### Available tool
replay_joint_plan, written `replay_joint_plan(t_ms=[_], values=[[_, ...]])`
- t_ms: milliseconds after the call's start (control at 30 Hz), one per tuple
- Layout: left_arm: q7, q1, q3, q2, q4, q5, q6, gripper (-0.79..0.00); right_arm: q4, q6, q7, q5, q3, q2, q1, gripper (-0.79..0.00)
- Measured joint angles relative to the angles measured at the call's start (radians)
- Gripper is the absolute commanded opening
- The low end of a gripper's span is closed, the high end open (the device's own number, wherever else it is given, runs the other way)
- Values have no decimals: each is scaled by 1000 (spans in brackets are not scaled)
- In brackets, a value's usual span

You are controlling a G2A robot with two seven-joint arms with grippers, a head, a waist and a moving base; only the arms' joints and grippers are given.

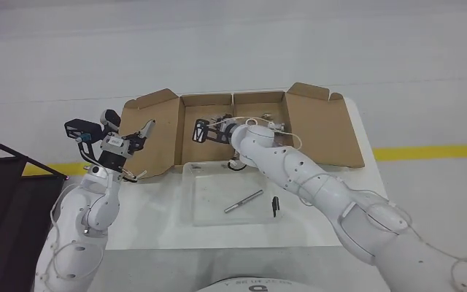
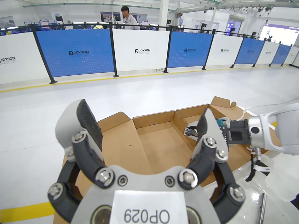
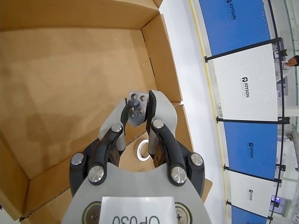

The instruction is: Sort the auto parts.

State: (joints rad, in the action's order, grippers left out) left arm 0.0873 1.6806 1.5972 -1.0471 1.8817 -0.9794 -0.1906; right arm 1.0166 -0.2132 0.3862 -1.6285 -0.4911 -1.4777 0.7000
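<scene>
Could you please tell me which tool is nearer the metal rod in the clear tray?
Right. The right tool, shut on a perforated plate, hangs over the box beyond the rod; the left tool is by the box's left flap.

Over the left compartment of the brown cardboard box point(image 1: 325, 131) hung the right gripper point(image 1: 200, 133), clamped on a small dark part point(image 1: 196, 134); a thin metal rod point(image 1: 243, 201) lay in the clear plastic tray point(image 1: 208, 191).

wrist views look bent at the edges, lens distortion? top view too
Left wrist view: yes, the fence bows like a fisheye; right wrist view: it curves too; top view: the yellow floor line and cardboard box edges look straight.
</scene>
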Motion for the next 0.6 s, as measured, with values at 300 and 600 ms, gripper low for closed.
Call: replay_joint_plan(t_ms=[300,600], values=[[0,0,0,0,0,0,0,0,54,-51,-234,80,-103,21,47,-68],[0,0,0,0,0,0,0,0,189,-215,-570,110,-323,116,190,0]])
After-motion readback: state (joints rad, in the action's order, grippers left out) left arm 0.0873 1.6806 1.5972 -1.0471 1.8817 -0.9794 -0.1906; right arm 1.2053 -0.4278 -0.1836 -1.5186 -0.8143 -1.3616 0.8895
